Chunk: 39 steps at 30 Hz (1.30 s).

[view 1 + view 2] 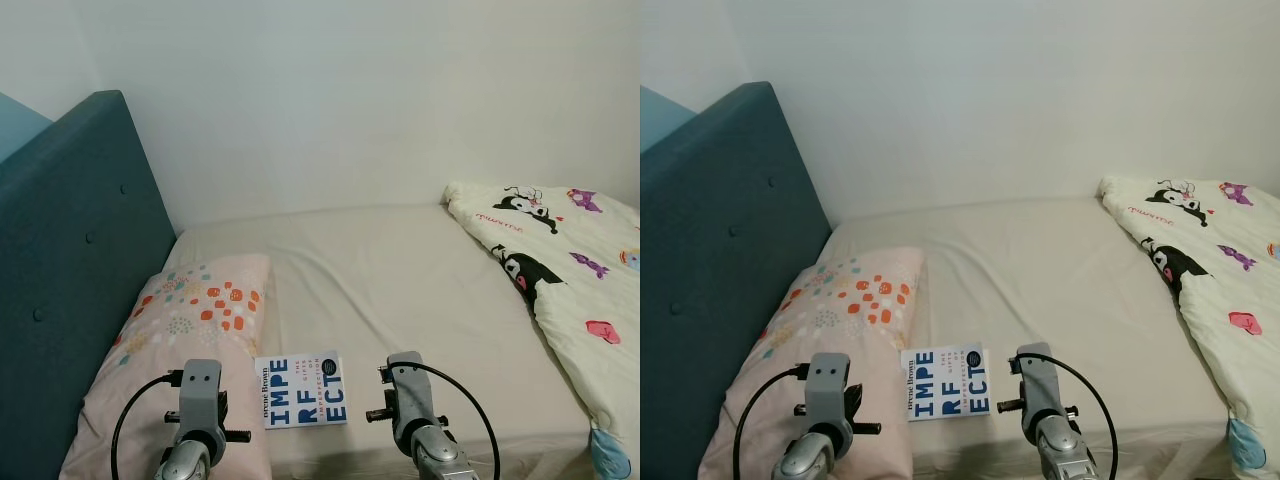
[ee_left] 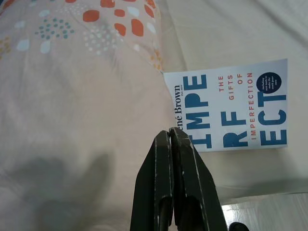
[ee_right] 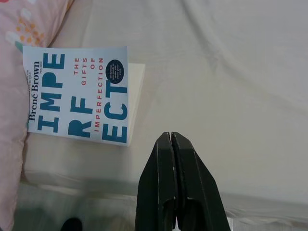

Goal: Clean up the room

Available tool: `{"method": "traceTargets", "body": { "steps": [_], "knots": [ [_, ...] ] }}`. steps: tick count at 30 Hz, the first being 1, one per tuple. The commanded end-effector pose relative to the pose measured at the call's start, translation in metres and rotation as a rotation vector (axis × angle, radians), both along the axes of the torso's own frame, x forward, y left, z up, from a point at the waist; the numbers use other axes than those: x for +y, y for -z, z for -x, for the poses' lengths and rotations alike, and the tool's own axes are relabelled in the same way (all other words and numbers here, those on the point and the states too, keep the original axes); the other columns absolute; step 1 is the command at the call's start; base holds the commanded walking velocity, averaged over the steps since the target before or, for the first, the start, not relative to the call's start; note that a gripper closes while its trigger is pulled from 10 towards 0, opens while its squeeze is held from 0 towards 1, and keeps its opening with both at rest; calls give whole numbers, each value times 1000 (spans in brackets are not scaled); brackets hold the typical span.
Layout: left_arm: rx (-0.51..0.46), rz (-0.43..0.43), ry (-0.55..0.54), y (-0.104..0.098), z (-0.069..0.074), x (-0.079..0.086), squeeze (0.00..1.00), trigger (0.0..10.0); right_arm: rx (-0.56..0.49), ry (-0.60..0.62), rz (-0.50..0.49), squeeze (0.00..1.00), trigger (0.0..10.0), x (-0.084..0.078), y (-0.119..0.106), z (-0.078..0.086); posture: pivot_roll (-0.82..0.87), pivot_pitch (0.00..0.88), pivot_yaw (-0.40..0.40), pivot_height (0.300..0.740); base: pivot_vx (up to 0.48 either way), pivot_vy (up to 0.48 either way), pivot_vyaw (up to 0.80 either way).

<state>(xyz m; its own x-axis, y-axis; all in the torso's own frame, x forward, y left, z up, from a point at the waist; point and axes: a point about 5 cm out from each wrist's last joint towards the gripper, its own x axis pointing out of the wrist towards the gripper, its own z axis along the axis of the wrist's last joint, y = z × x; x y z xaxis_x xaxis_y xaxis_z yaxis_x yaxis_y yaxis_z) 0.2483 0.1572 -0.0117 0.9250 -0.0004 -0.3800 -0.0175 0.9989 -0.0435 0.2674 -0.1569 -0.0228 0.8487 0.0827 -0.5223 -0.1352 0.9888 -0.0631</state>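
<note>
Left gripper (image 2: 173,137) and right gripper (image 3: 172,139), both closed and empty, flanked the white paperback book with blue lettering (image 1: 303,389) at the cream bed's (image 1: 420,290) near edge, beside the floral pillow (image 1: 190,330); a sideways nudge risked sliding it off.

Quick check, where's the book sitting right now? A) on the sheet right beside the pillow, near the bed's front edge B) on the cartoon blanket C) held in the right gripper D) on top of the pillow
A: the book lies flat on the sheet, its top edge against the pillow, near the bed's front edge; both the left gripper and right gripper are shut and hold nothing.
</note>
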Motion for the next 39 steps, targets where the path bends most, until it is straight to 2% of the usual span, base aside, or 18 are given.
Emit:
{"method": "traceTargets", "body": {
  "steps": [1, 12, 19, 39],
  "knots": [
    [2, -25, 9, 0, 3, 3, 0, 10000, -15, 12, -19, 0, 10000, 2, -2, -2, -24, 49, 19, 740, 0, 0, 0],
    [-8, -40, 35, 0, 6, 1, 0, 10000, -12, 7, -26, 0, 10000, 2, -2, -1, -23, 48, 17, 740, 0, 0, 0],
    [-52, -34, 65, -7, 4, -3, 0, 10000, -6, 9, -29, 0, 10000, 2, -1, -1, -24, 48, 19, 740, 0, 0, 0],
    [-44, -29, 68, -6, 5, -2, 0, 10000, 6, 6, -30, 0, 10000, 2, 0, 1, -22, 43, 14, 740, 0, -405, 0]
  ]
}}
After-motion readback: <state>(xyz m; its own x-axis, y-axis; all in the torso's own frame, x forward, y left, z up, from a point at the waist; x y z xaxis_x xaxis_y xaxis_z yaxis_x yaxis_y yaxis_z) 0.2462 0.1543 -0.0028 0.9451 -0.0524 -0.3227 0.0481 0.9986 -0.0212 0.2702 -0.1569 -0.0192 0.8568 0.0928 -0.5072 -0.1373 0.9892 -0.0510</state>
